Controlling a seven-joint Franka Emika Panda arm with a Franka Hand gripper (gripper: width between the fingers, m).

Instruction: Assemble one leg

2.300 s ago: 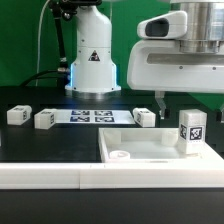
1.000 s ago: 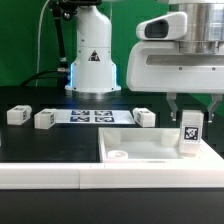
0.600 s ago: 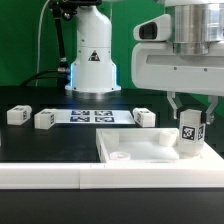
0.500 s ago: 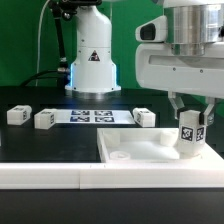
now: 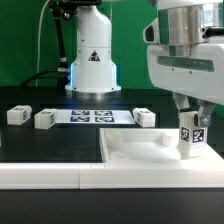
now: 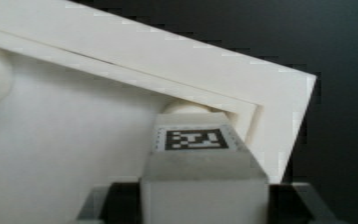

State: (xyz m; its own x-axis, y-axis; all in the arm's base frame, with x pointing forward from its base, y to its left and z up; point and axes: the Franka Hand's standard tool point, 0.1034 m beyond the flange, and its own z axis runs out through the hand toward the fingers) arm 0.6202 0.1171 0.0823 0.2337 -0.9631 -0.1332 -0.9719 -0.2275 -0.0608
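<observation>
Exterior view: the tool (image 5: 190,121) has closed, now clamping the small white tagged plastic leg (image 5: 190,137) at a corner of the flat white rimmed panel (image 5: 135,152); fastening likely follows.

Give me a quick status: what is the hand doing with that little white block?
Hand shut on leg. Leg upright at a corner of the flat white square part. Nothing seen blocking it.
</observation>
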